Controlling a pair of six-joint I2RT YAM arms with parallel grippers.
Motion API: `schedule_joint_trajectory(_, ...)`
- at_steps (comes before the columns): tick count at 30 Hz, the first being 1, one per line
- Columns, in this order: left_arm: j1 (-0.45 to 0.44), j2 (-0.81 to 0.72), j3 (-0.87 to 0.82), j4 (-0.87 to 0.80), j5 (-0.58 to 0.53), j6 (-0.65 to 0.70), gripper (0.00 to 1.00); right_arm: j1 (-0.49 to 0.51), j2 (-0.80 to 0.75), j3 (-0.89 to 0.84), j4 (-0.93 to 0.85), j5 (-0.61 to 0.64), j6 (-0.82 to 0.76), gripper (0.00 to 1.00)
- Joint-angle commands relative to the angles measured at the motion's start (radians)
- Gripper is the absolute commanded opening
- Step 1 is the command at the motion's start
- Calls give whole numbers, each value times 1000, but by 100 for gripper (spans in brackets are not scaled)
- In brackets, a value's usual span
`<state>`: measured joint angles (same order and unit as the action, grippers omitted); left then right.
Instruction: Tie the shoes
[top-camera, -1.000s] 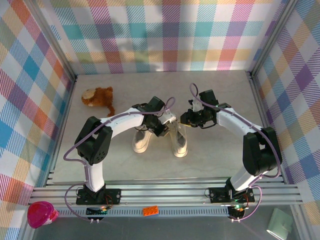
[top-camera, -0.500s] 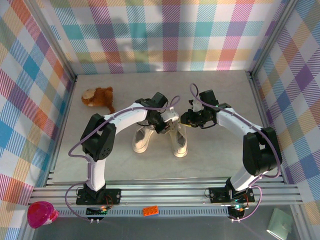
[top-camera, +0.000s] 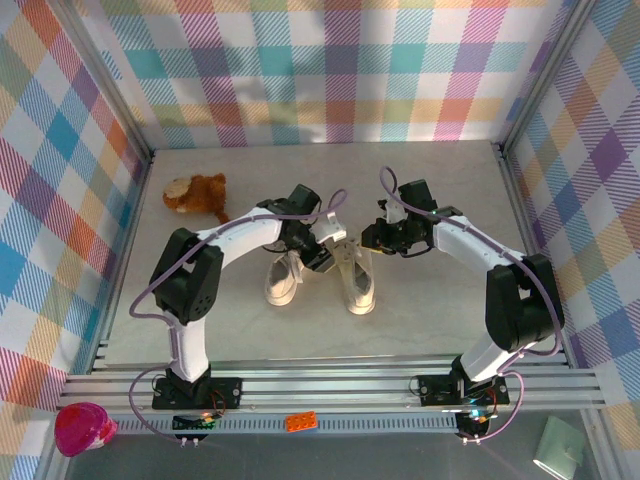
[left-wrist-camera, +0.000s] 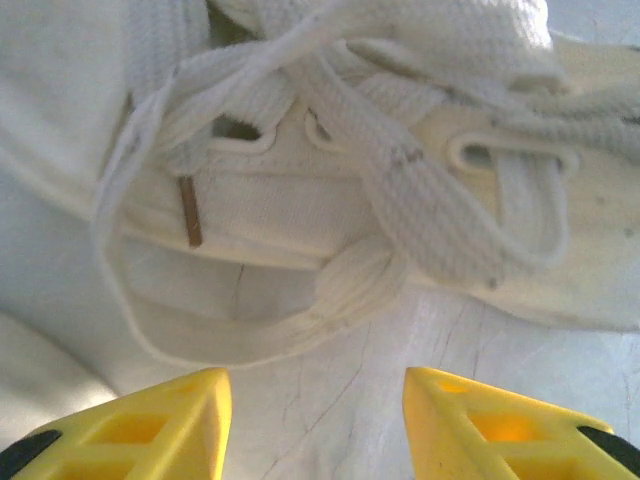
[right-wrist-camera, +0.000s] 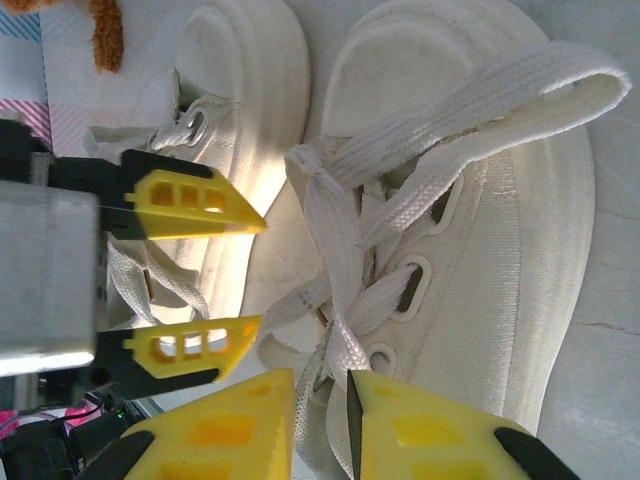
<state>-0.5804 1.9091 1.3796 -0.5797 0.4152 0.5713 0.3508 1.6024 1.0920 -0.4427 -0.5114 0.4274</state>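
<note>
Two cream canvas shoes stand side by side mid-table, the left shoe (top-camera: 281, 283) and the right shoe (top-camera: 359, 285). My left gripper (top-camera: 327, 252) hangs between them with its yellow fingers spread. In the left wrist view the left gripper (left-wrist-camera: 315, 390) is open over bare table, just short of a lace loop (left-wrist-camera: 250, 340) on the shoe's side (left-wrist-camera: 400, 180). My right gripper (top-camera: 368, 240) sits at the right shoe's top. In the right wrist view the right gripper (right-wrist-camera: 320, 390) is shut on a white lace (right-wrist-camera: 335, 345) of this shoe (right-wrist-camera: 490, 230), with the left gripper (right-wrist-camera: 258, 275) open beside it.
A brown plush toy (top-camera: 197, 195) lies at the back left of the table. Plaid walls close in the left, back and right sides. Beyond the front metal rail (top-camera: 340, 385) lie a pink object (top-camera: 82, 427) and an orange brick (top-camera: 301, 421).
My left gripper has gone from shut to open, letting go of the lace, and has drawn slightly back to the left. The right gripper holds as before.
</note>
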Motion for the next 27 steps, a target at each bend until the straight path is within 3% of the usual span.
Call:
schedule_joint_trajectory(1,2,-72,-62,76,59,79,49,-9,-16,-5,-10,4,-6,23)
schedule_joint_trajectory(6,-7,-77,-117,148,63,85,49,-10,-22,-12,-13,9,-4,23)
schedule_joint_trajectory(16,-53,-34,-179,340,-50,63,48,-9,-39,-13,-19,19,-4,23)
schedule_joint_trajectory(21,-65,5,-166,351,-47,61,47,-9,-42,-12,-24,22,-4,23)
schedule_joint_trajectory(25,-68,28,-163,357,-47,61,42,-9,-47,-11,-24,24,-3,23)
schedule_joint_trajectory(27,-68,32,-163,356,-47,61,35,-9,-52,-12,-25,26,-3,23)
